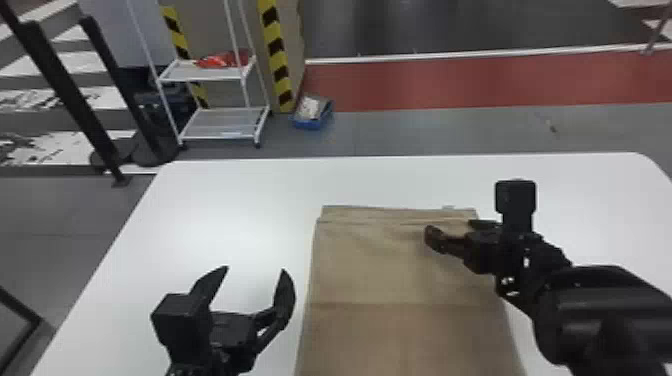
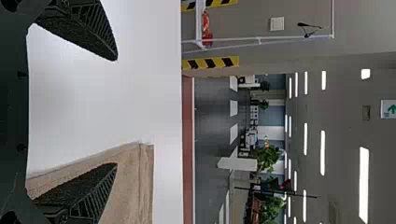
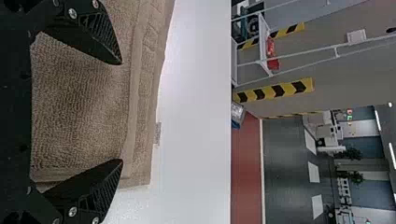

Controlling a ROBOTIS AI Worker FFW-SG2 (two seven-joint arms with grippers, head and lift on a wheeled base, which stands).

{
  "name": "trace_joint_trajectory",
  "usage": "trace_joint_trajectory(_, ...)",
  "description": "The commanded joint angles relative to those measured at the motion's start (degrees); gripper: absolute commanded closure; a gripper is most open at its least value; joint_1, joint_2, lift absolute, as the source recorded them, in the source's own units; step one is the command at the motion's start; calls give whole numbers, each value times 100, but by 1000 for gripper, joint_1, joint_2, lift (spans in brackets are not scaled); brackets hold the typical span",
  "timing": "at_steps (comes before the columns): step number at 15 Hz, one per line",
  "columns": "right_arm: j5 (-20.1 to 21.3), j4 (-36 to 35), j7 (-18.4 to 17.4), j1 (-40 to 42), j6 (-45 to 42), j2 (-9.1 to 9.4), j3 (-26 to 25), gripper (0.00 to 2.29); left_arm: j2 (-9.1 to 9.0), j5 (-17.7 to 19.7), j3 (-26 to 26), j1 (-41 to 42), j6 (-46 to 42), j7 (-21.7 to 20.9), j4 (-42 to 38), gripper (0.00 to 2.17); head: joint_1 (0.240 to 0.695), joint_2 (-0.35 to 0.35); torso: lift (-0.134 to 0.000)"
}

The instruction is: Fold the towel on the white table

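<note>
Towel (image 1: 380,270) beneath right tool (image 1: 451,228), beside left tool (image 1: 255,270), both wide open, gripping nothing

One towel (image 1: 370,265); one white table (image 1: 225,200); four fingers (image 1: 285,297); one cart (image 1: 182,73); one blue bin (image 1: 311,124).

White rounded-corner tbl (image 1: 225,200), flat smooth top. Directly on it: tan rectangular terry-cloth towel (image 1: 370,270), laid lengthwise w/ layered far edge & small pale tag (image 3: 158,133) poking out there; bare white surface l. of towel & beyond far edge.
</note>
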Motion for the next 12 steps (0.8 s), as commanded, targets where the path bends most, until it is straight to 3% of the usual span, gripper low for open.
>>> trace_joint_trajectory(1, 99, 22, 0, -20, 24, 14, -12, 157, -15, 0, -28, -4, 0, -2, 4, 66, 695, 131, -126)
trace_joint_trajectory(5, 90, 13, 0, 6, 59, 14, -30, 221, -15, 0, -37, 14, 0, -2, 4, 66, 695, 123, -126)
trace_joint_trajectory(9, 99, -57, 0, 41, 94, 14, -3, 471, -15, 9, -28, 23, 0, -2, 4, 66, 695, 123, -126)
trace_joint_trajectory(12, 46, -206, 0, 112, 94, 14, -3, 471, -15, 9, -37, 32, 0, -2, -5, 66, 695, 124, -126)
